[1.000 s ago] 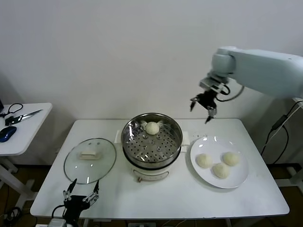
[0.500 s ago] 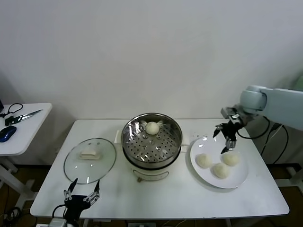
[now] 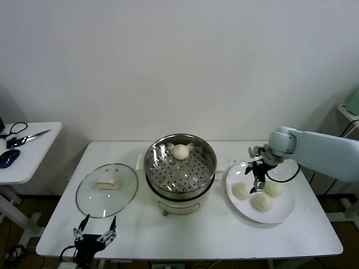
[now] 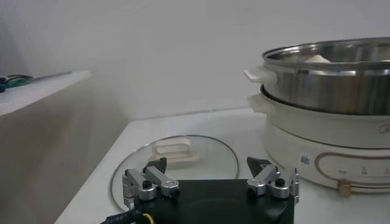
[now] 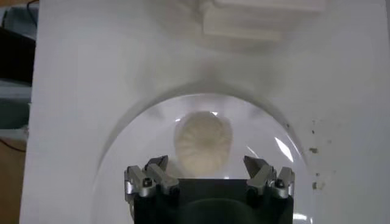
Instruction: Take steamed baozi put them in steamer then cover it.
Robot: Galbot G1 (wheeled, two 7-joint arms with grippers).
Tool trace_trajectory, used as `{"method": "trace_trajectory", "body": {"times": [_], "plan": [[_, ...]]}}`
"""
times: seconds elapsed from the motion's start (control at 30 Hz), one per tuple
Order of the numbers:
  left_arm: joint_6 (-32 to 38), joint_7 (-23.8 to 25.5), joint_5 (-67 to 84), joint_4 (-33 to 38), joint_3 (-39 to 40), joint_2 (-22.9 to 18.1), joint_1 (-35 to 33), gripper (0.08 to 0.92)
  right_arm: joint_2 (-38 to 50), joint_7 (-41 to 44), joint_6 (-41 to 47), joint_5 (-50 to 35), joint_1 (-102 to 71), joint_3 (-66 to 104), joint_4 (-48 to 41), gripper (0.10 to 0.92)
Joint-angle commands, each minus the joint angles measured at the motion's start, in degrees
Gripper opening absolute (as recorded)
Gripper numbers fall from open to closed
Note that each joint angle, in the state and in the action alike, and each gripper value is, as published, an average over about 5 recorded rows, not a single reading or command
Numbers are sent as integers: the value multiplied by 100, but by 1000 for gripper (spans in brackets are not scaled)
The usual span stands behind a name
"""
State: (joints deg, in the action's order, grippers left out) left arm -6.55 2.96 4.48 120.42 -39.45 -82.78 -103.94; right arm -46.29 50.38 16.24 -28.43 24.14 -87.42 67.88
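The steamer [image 3: 179,171] stands mid-table with one steamed baozi [image 3: 180,151] on its perforated tray. Three more baozi [image 3: 261,202] lie on a white plate [image 3: 283,212] to its right. My right gripper [image 3: 256,180] hangs open just above the plate, near the bun closest to the steamer [image 3: 240,190]. In the right wrist view that bun [image 5: 203,143] lies just beyond the open right gripper [image 5: 207,163], untouched. The glass lid [image 3: 106,189] lies flat left of the steamer. My left gripper [image 3: 94,234] waits open at the table's front edge, the left gripper [image 4: 207,165] facing the lid [image 4: 177,155].
A small side table [image 3: 25,148] at far left carries scissors and a dark mouse. The steamer's cream base [image 5: 256,18] sits just past the plate rim [image 5: 137,137]. The steamer wall [image 4: 329,82] rises right of the left gripper.
My right arm has swung down from high to the right of the steamer to just over the plate, still open and holding nothing. The left arm has not moved.
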Motion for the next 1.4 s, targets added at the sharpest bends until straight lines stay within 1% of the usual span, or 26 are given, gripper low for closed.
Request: {"method": "trace_trajectory", "body": {"times": [0.03, 0.27, 0.37, 0.47, 0.53, 0.67, 0.77, 0.9, 1.03, 1.13, 1.27, 1.4], "plan": [[7, -2, -5, -5, -2, -6, -10, 823, -183, -154, 188, 349, -724, 499, -311, 823], [23, -7, -31, -19, -1, -34, -18, 823, -313, -200, 200, 470, -921, 676, -496, 820], [25, -9, -41, -23, 1, -38, -18, 823, -321, -179, 199, 474, -937, 708, -508, 778], [25, -13, -46, -25, -1, -39, -15, 823, -294, -144, 190, 488, -909, 735, -474, 716], [23, -16, -48, -21, -2, -40, -15, 823, -265, -100, 171, 495, -830, 748, -439, 696], [13, -22, -57, -13, 3, -42, -8, 823, -163, 75, 79, 371, -339, 631, -280, 683], [6, -24, -69, -2, 5, -43, -4, 823, -104, 331, -85, 9, 564, 106, -109, 679], [-7, -27, -79, 12, 6, -36, -3, 823, -196, 809, -360, -535, 2224, -968, 47, 679], [-19, -22, -96, 33, 12, -23, 4, 823, -504, 1267, -556, -1060, 3553, -1539, 80, 679], [-31, -20, -94, 51, 17, -12, 3, 823, -871, 1416, -565, -1531, 4182, -1631, 133, 680], [-44, -15, -97, 82, 34, 9, -10, 823, -1411, 1172, -206, -2241, 4285, -1244, 462, 681], [-43, -15, -95, 89, 55, 23, 0, 823, -1935, 696, 220, -2639, 3772, -594, 772, 681]]}}
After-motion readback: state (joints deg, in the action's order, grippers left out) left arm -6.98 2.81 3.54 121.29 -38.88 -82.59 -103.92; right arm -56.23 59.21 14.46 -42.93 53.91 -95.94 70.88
